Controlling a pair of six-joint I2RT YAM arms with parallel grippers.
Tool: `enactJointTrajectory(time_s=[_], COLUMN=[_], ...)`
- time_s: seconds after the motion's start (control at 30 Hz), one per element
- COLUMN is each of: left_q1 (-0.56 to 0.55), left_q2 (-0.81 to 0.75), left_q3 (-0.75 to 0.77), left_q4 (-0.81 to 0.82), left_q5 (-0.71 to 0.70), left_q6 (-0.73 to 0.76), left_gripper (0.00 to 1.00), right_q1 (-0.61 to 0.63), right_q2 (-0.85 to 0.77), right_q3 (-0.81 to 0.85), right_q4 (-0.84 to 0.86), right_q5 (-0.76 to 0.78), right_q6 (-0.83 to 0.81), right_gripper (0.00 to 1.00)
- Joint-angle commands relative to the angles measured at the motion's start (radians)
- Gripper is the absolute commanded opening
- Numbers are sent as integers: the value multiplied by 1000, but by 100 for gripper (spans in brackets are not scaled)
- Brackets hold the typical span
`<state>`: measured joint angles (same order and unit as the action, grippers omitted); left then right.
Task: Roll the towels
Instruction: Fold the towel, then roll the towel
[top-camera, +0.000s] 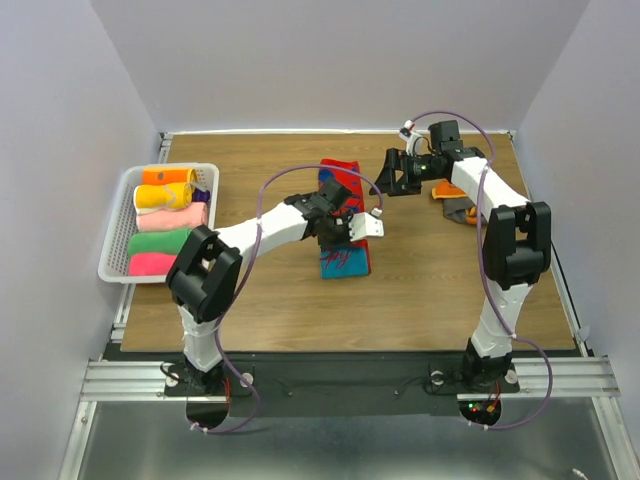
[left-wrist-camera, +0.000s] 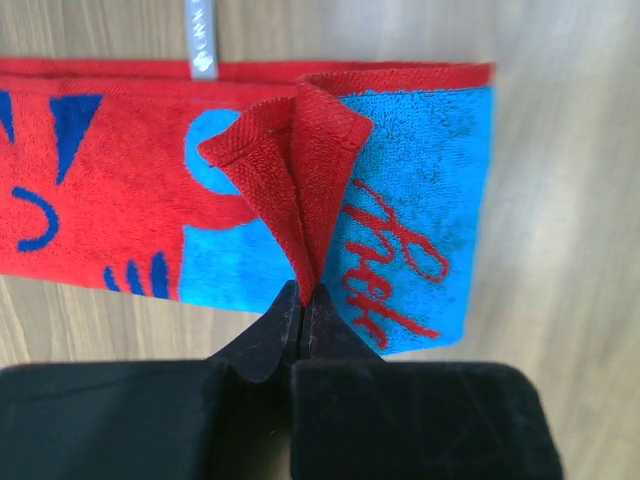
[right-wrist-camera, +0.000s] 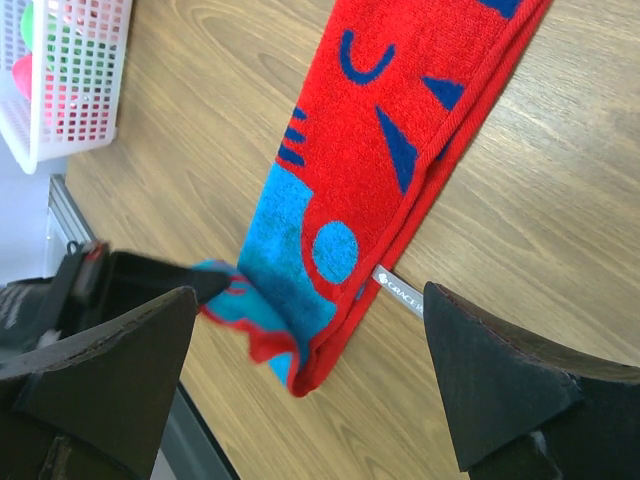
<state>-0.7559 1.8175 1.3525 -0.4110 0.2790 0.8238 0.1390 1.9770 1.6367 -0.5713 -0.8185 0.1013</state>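
A long red and blue patterned towel (top-camera: 338, 190) lies flat, lengthwise, in the middle of the wooden table. My left gripper (top-camera: 338, 235) is at its near end. In the left wrist view it (left-wrist-camera: 302, 298) is shut on a pinched-up fold of the towel's red hem (left-wrist-camera: 290, 170), lifted off the blue end. My right gripper (top-camera: 386, 180) hovers open and empty to the right of the towel's far half. In the right wrist view it (right-wrist-camera: 310, 295) is open wide above the towel (right-wrist-camera: 380, 140), not touching it.
A white basket (top-camera: 116, 220) at the table's left edge holds several rolled towels, also partly seen in the right wrist view (right-wrist-camera: 60, 90). An orange and a grey towel (top-camera: 455, 207) lie crumpled at the right, under the right arm. Walls close in on three sides.
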Motion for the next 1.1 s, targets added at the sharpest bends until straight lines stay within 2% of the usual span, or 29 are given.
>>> enactJointTrajectory(time_s=[0.0, 0.47, 0.63, 0.8, 0.83, 0.93, 0.97, 1.03, 1.07], left_q1=[18, 41, 49, 55, 56, 59, 61, 66, 69], left_q2=[43, 143, 152, 157, 155, 152, 151, 129, 117], left_q3=[86, 174, 151, 142, 143, 158, 175, 188, 198], left_q4=[-2, 15, 47, 90, 100, 109, 103, 103, 100], left_q5=[-1, -18, -32, -43, -46, -60, -66, -66, -67], left_q6=[51, 97, 97, 80, 78, 89, 90, 86, 83], left_gripper=[0, 0, 1, 18, 25, 30, 35, 39, 45], right_q1=[-3, -18, -19, -19, -19, -21, -19, -21, -19], right_q2=[-43, -18, -20, -12, -13, -21, -24, -30, -35], right_q3=[3, -5, -11, -12, -12, -11, -9, -8, -8], right_q4=[2, -2, -2, -2, -4, -6, -7, -12, -13], right_q5=[5, -4, -7, -13, -13, -10, -7, -5, -1], right_q6=[-17, -18, -22, -18, -17, -17, -20, -21, -25], right_gripper=[100, 100, 100, 100, 100, 100, 100, 100, 100])
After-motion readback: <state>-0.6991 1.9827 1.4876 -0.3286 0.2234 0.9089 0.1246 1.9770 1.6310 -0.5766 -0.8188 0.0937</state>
